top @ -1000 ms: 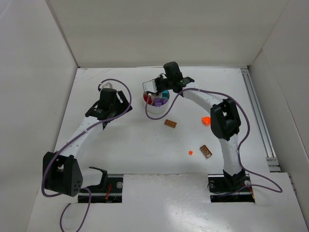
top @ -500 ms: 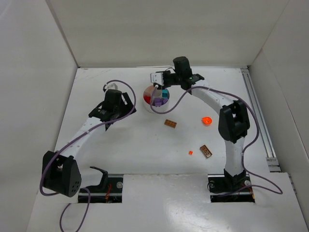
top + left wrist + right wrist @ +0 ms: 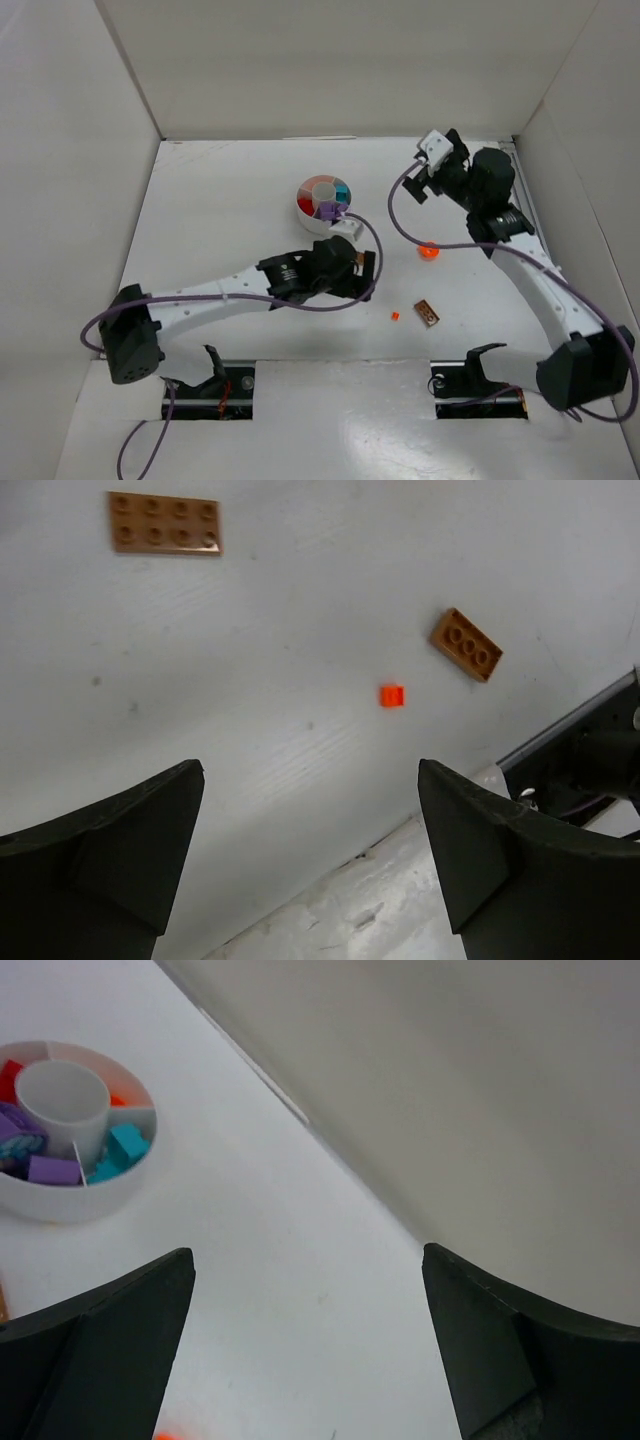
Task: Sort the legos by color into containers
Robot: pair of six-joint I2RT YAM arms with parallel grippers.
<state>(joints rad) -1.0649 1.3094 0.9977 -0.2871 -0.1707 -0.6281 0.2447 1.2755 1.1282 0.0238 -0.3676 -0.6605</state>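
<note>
brown flat plate (image 3: pixel 165 522), a smaller brown brick (image 3: pixel 466 644) and a tiny orange bit (image 3: pixel 392 695) lie loose on the table (image 3: pixel 250 660), well apart from the white dish (image 3: pixel 60 1203) that holds the sorted red, teal and purple pieces (image 3: pixel 125 1145). left gripper (image 3: pixel 308 780) hangs over them, fingers wide apart, nothing between. right gripper (image 3: pixel 305 1260) is spread and empty too, off to one side of the dish. my worry: the orange bit is so small the fingers could pinch crooked and flick it away, or the flat plate just slides.
</note>
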